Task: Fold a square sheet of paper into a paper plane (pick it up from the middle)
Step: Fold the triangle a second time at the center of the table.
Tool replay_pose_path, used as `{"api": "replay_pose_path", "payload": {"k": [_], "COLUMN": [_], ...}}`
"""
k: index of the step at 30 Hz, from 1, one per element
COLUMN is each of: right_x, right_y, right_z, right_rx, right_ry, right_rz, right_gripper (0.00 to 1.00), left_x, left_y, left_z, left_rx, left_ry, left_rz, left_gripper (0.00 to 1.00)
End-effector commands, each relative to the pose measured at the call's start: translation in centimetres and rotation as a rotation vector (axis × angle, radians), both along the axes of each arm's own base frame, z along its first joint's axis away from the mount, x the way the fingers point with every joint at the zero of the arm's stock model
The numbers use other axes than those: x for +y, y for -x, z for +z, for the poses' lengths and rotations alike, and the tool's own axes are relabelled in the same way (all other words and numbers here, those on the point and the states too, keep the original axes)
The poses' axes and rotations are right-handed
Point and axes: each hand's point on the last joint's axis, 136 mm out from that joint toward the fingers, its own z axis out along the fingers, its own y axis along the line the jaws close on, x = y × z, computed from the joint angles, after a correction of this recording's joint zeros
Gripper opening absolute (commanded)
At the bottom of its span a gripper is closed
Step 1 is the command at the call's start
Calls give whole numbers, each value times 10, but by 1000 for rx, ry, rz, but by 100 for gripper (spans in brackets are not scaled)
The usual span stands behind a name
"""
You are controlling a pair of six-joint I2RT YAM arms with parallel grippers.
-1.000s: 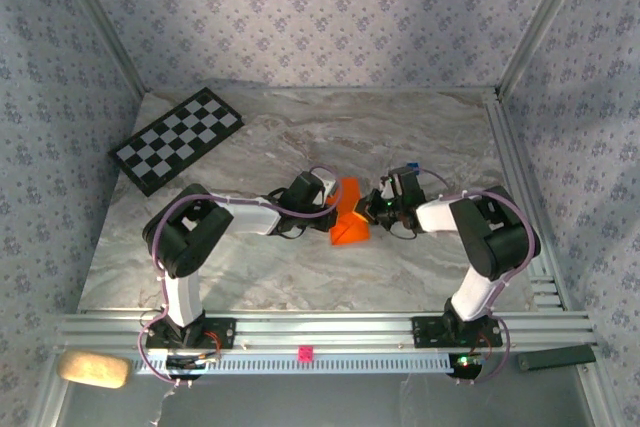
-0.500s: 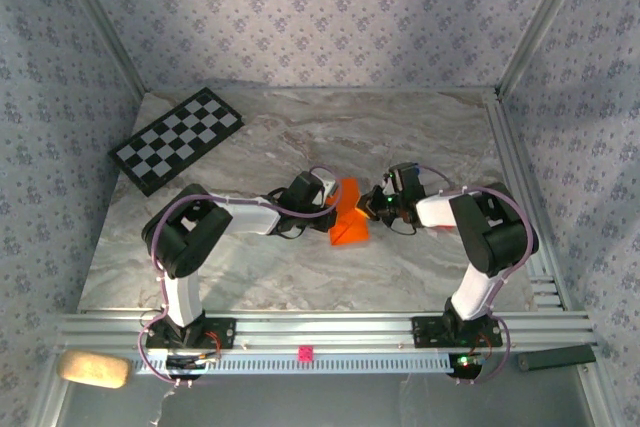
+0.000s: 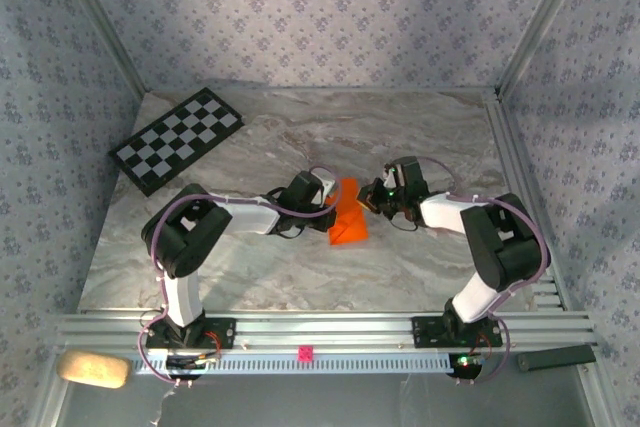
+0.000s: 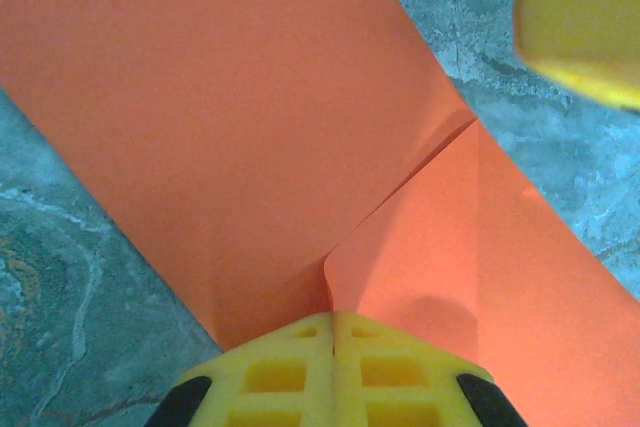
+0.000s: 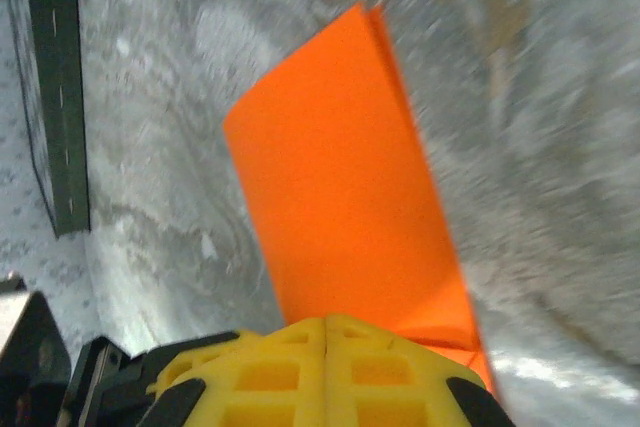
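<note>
Marble table (image 3: 300, 272), arms (image 3: 250, 215) low at paper (image 3: 348, 225)

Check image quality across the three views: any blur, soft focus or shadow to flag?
Top external: sharp and softly lit, the orange paper clear. Left wrist: paper crisp, a faint shadow on it beside the left gripper; a yellow shape at upper right is out of focus. Right wrist: the marble table is smeared, the paper's edges are readable.
</note>
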Motion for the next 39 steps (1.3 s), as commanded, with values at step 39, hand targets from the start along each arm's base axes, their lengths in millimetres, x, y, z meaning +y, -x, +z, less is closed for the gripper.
{"api": "replay_pose_path", "payload": {"k": [39], "right_x": [-10], "right_y": [48], "right_z": [-75], "right_rx": [210], "right_ry": [133], "right_rz": [4], "right_gripper": [0], "left_x": [-40], "left_y": [38], "left_z": [87], "left_rx": [293], "left_ry": [235], "left_rz": [-106], "left_gripper": [10]}}
